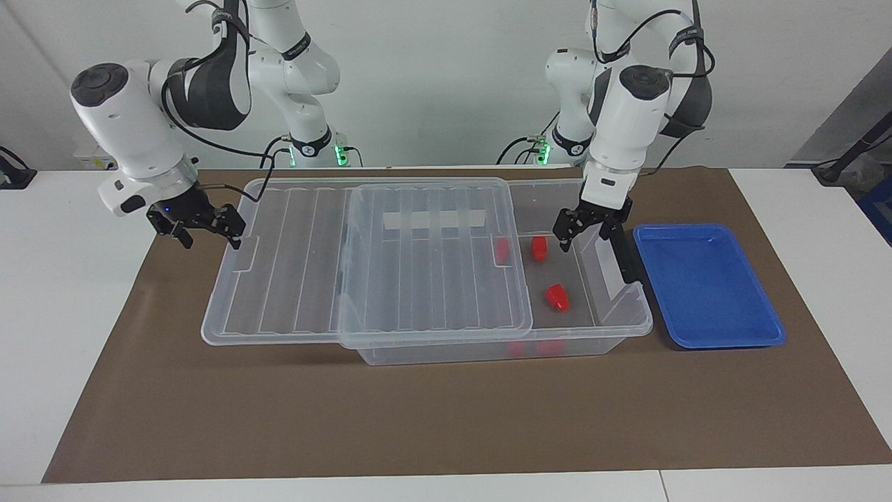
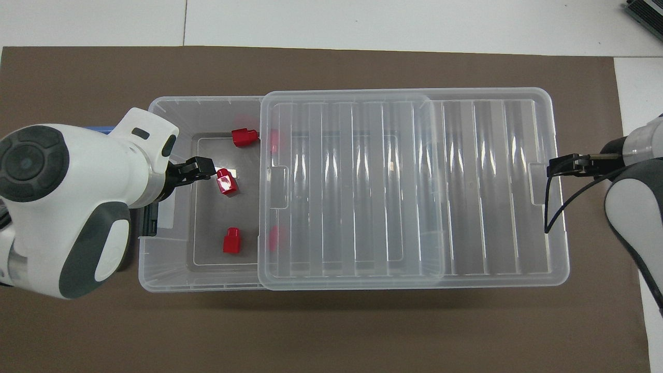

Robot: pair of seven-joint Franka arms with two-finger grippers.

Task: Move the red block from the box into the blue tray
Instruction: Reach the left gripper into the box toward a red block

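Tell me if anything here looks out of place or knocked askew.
Nothing looks wrong. The box has its lid slid partly open, five red blocks lie scattered inside at different angles, and the blue tray sits squarely beside it.

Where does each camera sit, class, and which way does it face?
Facing view: high across the table, looking at both robots; whole arms show, left tool open over the box, right tool by the lid.
Overhead view: above the robots' end, looking steeply down; forearms and tools show.
Shared: box, lid, five red blocks, blue tray.
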